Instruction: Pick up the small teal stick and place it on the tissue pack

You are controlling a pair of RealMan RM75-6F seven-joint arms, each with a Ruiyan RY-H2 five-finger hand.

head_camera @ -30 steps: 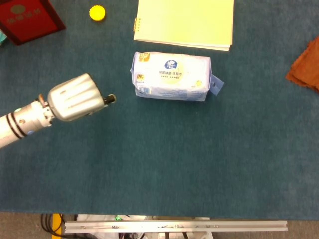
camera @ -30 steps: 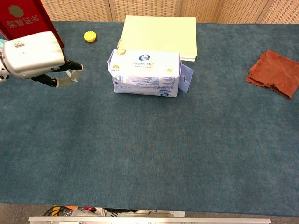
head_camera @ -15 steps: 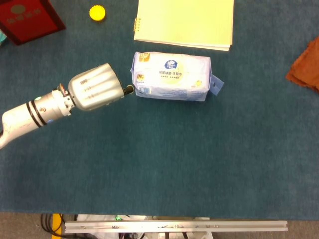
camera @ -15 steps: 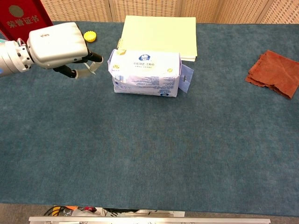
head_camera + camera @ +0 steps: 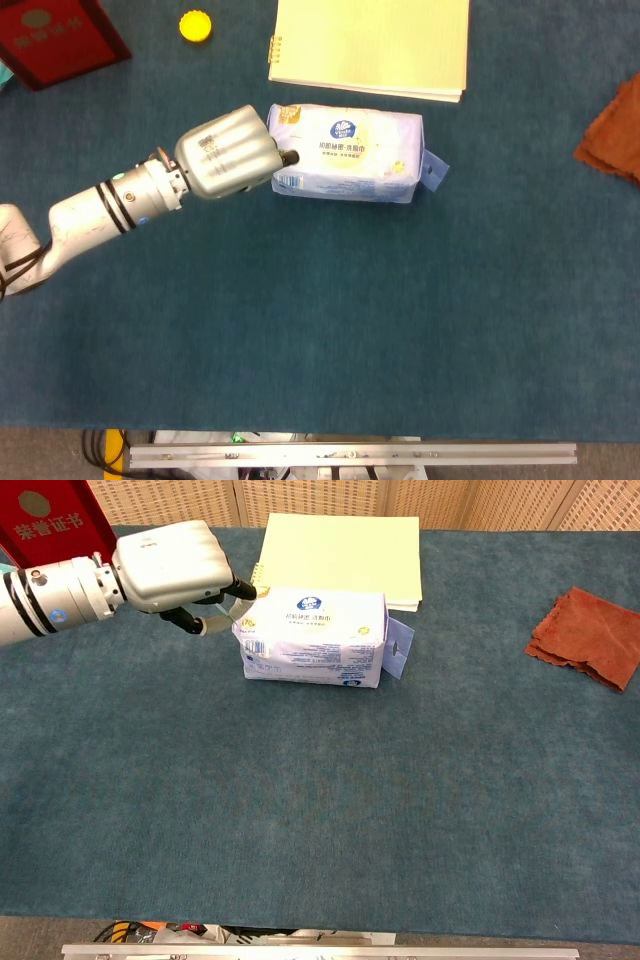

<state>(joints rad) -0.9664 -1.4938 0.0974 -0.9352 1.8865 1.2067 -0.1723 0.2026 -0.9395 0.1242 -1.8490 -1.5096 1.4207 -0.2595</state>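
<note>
One robot hand shows, the left robot hand [image 5: 175, 565], at upper left of the chest view, pinching the small teal stick [image 5: 232, 609] between its curled fingers. The stick hangs just at the left end of the tissue pack [image 5: 315, 635], near its top edge; its long axis cannot be told. The pack's long axis runs left to right across the frame, so the drop spot lies to the right of the hand. A yellow notebook [image 5: 340, 545] sits just behind the pack; the table [image 5: 320, 810] is bare in front. The right hand is out of sight.
</note>
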